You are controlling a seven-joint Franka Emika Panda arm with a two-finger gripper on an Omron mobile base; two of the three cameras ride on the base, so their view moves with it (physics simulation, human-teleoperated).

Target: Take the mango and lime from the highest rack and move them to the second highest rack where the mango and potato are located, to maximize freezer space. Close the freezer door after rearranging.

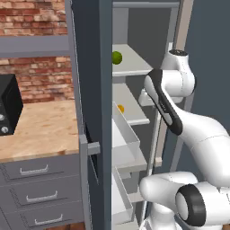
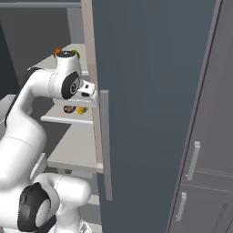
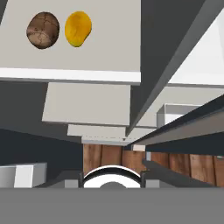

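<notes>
Green lime (image 1: 117,57) lies on the highest rack (image 1: 134,65), untouched.

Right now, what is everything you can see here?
lime: one, green, highest rack
reddish mango: one, same rack, partly hidden by the arm
yellow mango: one, second highest rack
potato: one, brown, beside the yellow mango
bins: white, below the racks
freezer door: one, blue-grey, open
toaster oven: one, black, on the wooden counter
drawers: three, grey, under the counter
robot arm: one, white, reaching in; jaws open
</notes>
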